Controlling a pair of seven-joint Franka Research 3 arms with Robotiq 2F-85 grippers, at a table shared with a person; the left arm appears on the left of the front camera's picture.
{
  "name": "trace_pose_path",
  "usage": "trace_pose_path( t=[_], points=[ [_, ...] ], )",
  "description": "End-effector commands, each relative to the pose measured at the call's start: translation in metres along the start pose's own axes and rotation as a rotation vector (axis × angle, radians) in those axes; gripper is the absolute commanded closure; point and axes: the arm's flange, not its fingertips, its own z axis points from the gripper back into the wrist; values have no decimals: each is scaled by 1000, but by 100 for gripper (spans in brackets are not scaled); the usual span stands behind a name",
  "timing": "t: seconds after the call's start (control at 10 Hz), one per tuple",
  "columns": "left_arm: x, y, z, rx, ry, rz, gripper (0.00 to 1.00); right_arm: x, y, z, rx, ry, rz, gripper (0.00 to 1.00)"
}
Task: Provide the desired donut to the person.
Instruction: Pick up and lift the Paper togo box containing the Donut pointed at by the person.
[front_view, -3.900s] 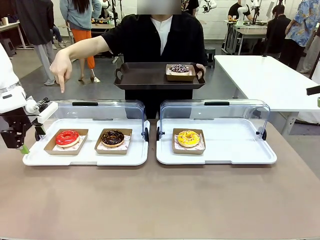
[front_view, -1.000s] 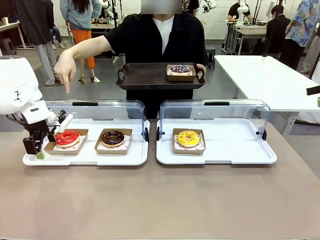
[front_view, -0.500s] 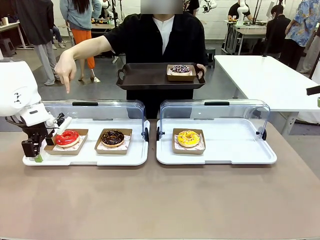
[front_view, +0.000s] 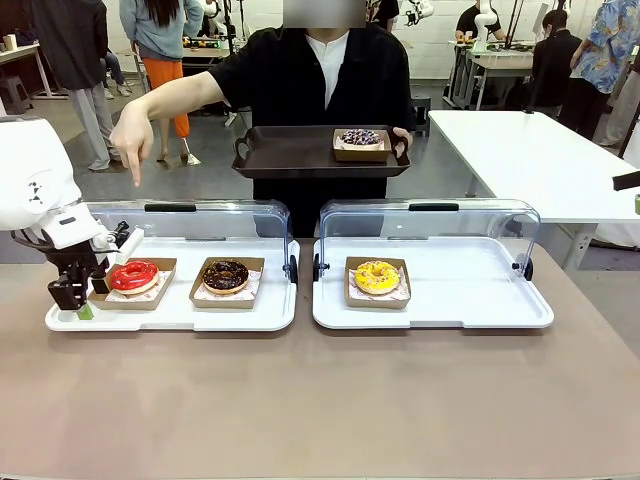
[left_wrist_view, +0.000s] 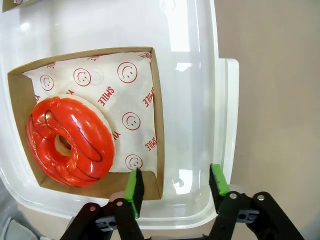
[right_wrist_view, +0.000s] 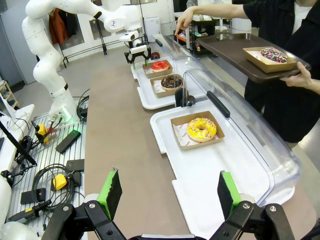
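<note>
Red donut (left_wrist_view: 70, 141): left gripper (left_wrist_view: 176, 185) (jaws apart) straddles its box (left_wrist_view: 157, 115) wall

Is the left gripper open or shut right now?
Open. On the left gripper the pads stand apart, one either side of the box wall, not clamped on it.

red donut (left_wrist_view: 87, 135): glossy icing | box (left_wrist_view: 159, 125): matt cardbd | tray (left_wrist_view: 196, 75): smooth wht plastic

I count four donuts: red donut (front_view: 134, 274), chocolate donut (front_view: 225, 273) and yellow donut (front_view: 376, 276) mid-frame, sprinkled donut (front_view: 359, 137) upper centre. Two white lidded trays, left tray (front_view: 180, 315) and right tray (front_view: 470, 290); one brown tray (front_view: 290, 150).
</note>
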Motion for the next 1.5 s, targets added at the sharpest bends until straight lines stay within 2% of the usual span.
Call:
trace_pose_path(
  t=[0.0, 0.1, 0.2, 0.3, 0.4, 0.5, 1.1, 1.4],
  points=[
    [-5, 6, -4, -3, -24, -21, 49, -1, 0, 0, 0, -2, -2, 0],
    [-6, 6, -6, -7, -25, -24, 62, -1, 0, 0, 0, -2, -2, 0],
    [-6, 6, -7, -11, -27, -29, 69, -1, 0, 0, 0, -2, -2, 0],
    [-7, 6, -8, -15, -31, -35, 81, -1, 0, 0, 0, -2, -2, 0],
    [-7, 6, -9, -18, -31, -37, 88, -1, 0, 0, 0, -2, -2, 0],
    [-8, 6, -10, -20, -33, -38, 100, -1, 0, 0, 0, -2, -2, 0],
    [-9, 4, -6, -7, -20, -54, 100, -1, 0, 0, 0, -2, -2, 0],
    [-7, -23, 42, -5, 22, -89, 100, -1, 0, 0, 0, -2, -2, 0]
  ],
)
